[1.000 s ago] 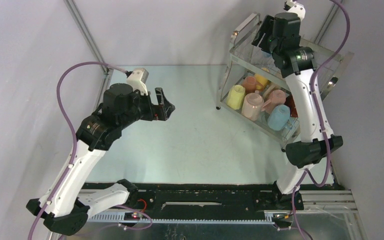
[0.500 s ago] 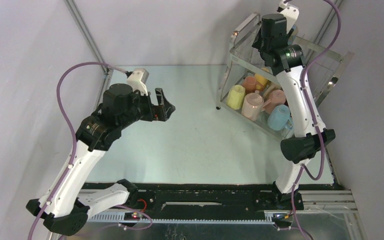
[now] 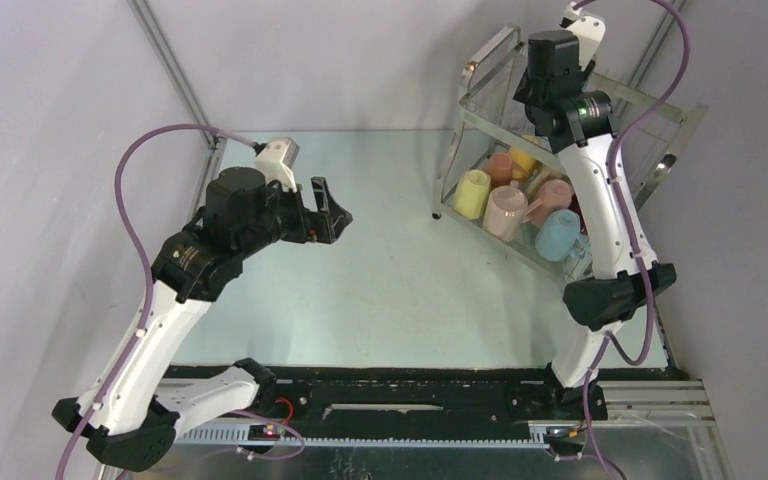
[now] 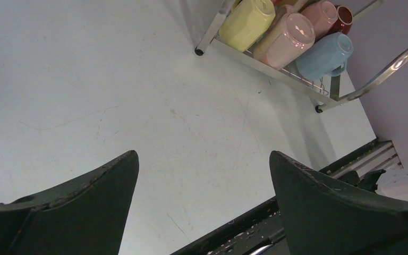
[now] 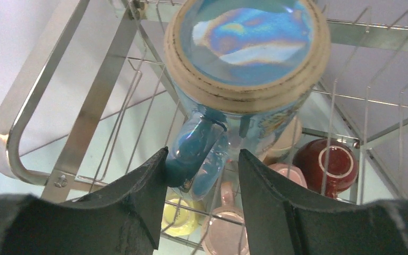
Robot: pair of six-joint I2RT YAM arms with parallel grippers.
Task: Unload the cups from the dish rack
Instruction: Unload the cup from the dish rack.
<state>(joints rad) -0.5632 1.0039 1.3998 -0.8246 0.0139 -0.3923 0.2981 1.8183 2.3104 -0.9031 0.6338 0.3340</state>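
A tall two-tier dish rack of shiny chrome wire (image 3: 491, 49) is seen at the far right corner of the pale table (image 3: 390, 260). On the rack's upper tier a glossy blue ceramic mug with a cream rim (image 5: 247, 37) is stood upturned. Its blue handle (image 5: 194, 159) is straddled by the right gripper (image 5: 203, 151), whose black fingers are spread to either side of it. One finger is close against the handle and a gap is left at the other, so nothing is pinched. On the rack's lower tier, beneath that mug, a pale yellow mug (image 4: 247, 21), a pink mug (image 4: 292, 37), a light blue mug (image 4: 324, 53) and a dark red mug (image 5: 332, 164) are packed close together. The left gripper (image 4: 203, 155) is held well to the left of the rack, above bare table, with its fingers spread wide and nothing between them.
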